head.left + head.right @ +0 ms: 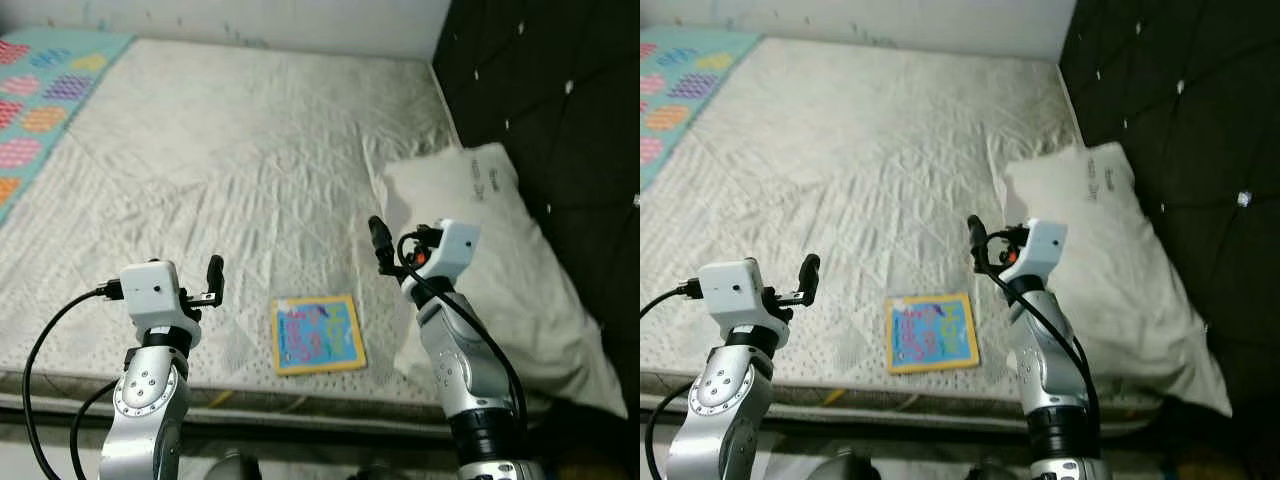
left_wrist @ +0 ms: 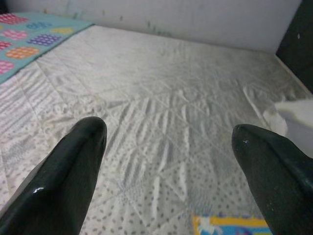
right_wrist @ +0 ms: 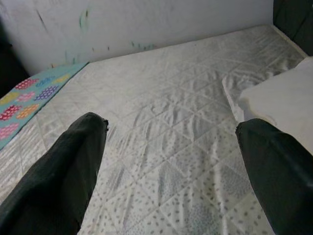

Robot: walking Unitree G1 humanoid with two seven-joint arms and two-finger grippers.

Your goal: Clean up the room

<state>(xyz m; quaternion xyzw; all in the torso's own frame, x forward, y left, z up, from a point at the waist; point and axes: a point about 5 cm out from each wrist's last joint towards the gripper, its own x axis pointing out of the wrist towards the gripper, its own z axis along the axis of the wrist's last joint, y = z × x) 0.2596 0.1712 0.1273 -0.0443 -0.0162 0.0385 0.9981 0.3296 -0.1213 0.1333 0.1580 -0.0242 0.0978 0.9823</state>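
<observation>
A thin book [image 1: 318, 334] with a yellow border and a blue picture cover lies flat near the front edge of the bed [image 1: 230, 170]; its corner shows in the left wrist view as the book [image 2: 230, 226]. My left gripper [image 1: 213, 278] hovers open over the mattress, to the left of the book. My right gripper [image 1: 380, 243] is raised and open, just right of and beyond the book, close to a white pillow [image 1: 500, 270]. Both wrist views show the fingers spread with nothing between them: left gripper [image 2: 168, 134], right gripper [image 3: 171, 127].
A colourful patterned blanket [image 1: 40, 90] lies on the far left of the bed. A black tufted headboard [image 1: 560, 90] runs along the right side behind the pillow. A pale wall [image 3: 146, 19] stands at the far end. The mattress's front edge [image 1: 300, 385] is just before me.
</observation>
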